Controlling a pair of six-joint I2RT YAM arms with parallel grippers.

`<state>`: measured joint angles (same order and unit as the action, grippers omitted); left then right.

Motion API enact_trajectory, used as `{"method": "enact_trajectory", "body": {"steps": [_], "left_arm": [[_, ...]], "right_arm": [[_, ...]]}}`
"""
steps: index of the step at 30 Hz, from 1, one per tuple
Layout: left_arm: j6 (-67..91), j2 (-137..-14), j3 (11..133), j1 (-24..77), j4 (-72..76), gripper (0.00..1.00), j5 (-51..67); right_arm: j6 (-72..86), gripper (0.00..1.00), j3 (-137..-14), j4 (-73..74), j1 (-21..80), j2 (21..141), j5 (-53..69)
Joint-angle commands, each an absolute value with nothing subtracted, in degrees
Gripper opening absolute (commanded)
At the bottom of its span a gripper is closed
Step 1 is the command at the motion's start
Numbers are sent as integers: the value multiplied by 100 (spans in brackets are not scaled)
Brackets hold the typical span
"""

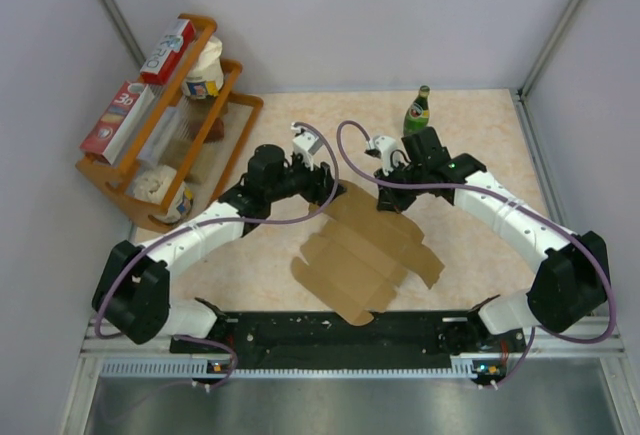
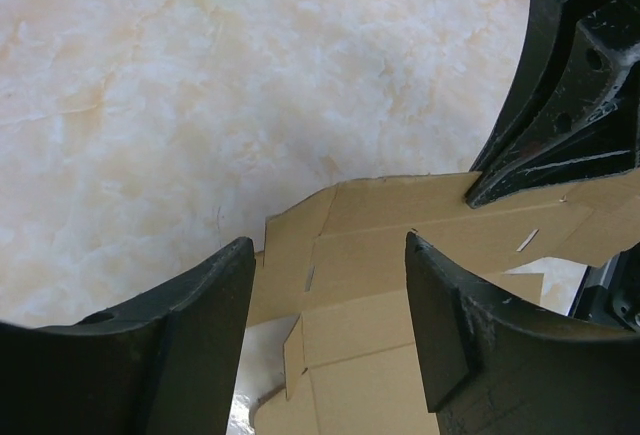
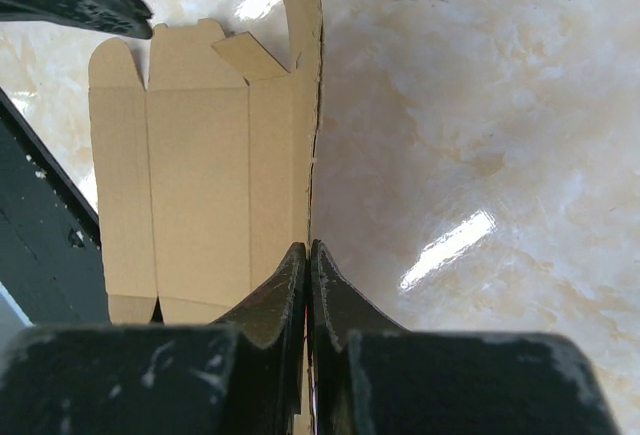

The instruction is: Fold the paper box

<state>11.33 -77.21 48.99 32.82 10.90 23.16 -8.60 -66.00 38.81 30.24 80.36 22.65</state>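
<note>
The right gripper (image 3: 308, 255) clamps a raised edge of the paper box (image 3: 200, 165); the left gripper (image 2: 330, 250), jaws apart, should straddle the flap squarely before closing.

Plain brown paper box (image 1: 365, 250), green bottle (image 1: 417, 112), cream-and-orange marbled table (image 1: 480, 145)

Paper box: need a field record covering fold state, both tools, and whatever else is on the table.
paper box: mostly flat on the table, one edge panel raised upright
right tool: shut on the raised panel's edge
left tool: open, over a corner of the box, gripping nothing
green bottle: upright at the far side, apart from the box
rack: far left, apart from the box
fold progress: barely begun
</note>
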Motion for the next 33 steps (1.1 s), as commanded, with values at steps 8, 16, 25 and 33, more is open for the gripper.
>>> {"method": "enact_trajectory", "body": {"steps": [8,16,25,33], "left_arm": [[659,-8218,5326,3173,1485,64,2698],[571,-8402,5388,3138,1556,70,2663],[685,-8622,5458,3111,1731,60,3146],[729,-8508,5414,3129,1617,49,3217]], "right_arm": [[-958,0,-6644,3867,3103,7945,2513],[-958,0,-6636,3867,3094,7954,2593],[-967,0,-6645,3867,3103,7945,2575],[-949,0,-6671,3867,3102,7998,2566]]}}
